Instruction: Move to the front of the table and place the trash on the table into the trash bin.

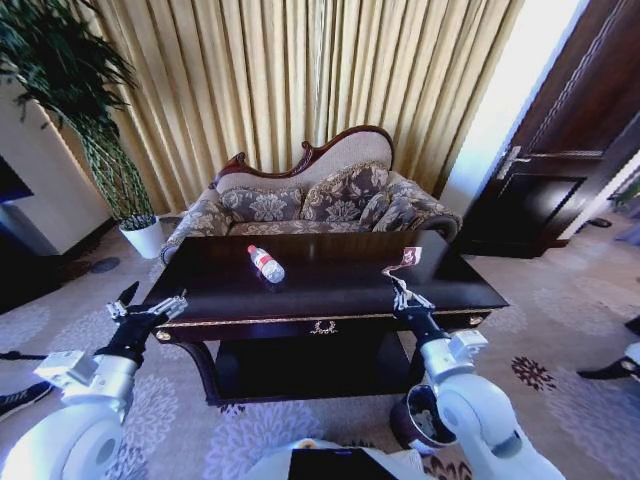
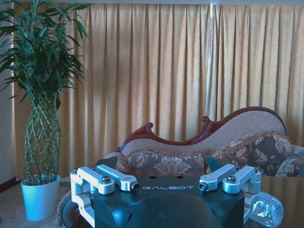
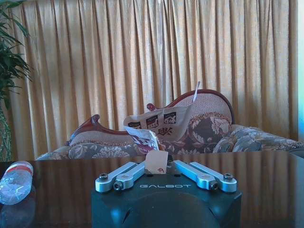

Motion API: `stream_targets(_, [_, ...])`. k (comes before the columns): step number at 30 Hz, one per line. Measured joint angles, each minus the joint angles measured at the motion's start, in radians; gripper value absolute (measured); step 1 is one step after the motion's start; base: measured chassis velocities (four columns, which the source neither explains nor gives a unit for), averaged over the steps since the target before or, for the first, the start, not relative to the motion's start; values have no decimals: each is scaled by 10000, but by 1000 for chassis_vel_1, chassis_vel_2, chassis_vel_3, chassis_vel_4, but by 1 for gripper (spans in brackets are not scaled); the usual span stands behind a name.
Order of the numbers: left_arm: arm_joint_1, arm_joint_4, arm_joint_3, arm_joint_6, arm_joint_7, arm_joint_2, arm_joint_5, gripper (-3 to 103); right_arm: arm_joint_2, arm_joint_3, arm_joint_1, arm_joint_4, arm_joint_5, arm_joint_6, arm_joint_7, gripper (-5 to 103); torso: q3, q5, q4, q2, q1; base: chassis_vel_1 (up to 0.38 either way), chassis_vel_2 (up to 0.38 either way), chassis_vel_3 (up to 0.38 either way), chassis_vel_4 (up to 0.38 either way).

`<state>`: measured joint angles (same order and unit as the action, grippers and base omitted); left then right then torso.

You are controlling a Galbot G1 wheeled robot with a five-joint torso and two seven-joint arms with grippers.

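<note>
The dark glossy table (image 1: 330, 295) stands right in front of me. A clear plastic bottle (image 1: 266, 263) with a red-and-white label lies on its side left of the tabletop's middle; it appears again as the bottle (image 3: 15, 181) and the bottle (image 2: 266, 209). A crumpled tan wrapper (image 1: 405, 259) is toward the right; the wrapper (image 3: 159, 129) is held up in my right gripper (image 3: 164, 167). My right gripper (image 1: 408, 296) hovers closed over the table's front edge, holding the wrapper. My left gripper (image 1: 150, 305) stands open off the table's front left corner. The trash bin (image 1: 418, 418) sits on the floor, partly behind my right arm.
A patterned sofa (image 1: 310, 205) stands behind the table, with gold curtains (image 1: 300, 80) beyond. A tall plant in a white pot (image 1: 145, 238) is at the back left. A dark door (image 1: 560, 170) is at the right. Patterned carpet surrounds the table.
</note>
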<state>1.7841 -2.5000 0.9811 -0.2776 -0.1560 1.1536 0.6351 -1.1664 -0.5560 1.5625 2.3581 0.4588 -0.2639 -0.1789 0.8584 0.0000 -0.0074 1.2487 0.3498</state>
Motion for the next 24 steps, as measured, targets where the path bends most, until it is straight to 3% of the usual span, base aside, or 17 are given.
stream_targets(18, [-160, 0, 302, -58, -57, 152, 269, 100, 228, -98, -126, -96, 189, -24, 36, 0, -1, 0, 0, 0, -1, 105, -108, -103, 98])
stream_targets(24, [-200, 143, 525, 192, 280, 95, 357, 100, 255, -106, -104, -28, 190, -37, 36, 0, -1, 0, 0, 0, -1, 89, -83, -83, 81])
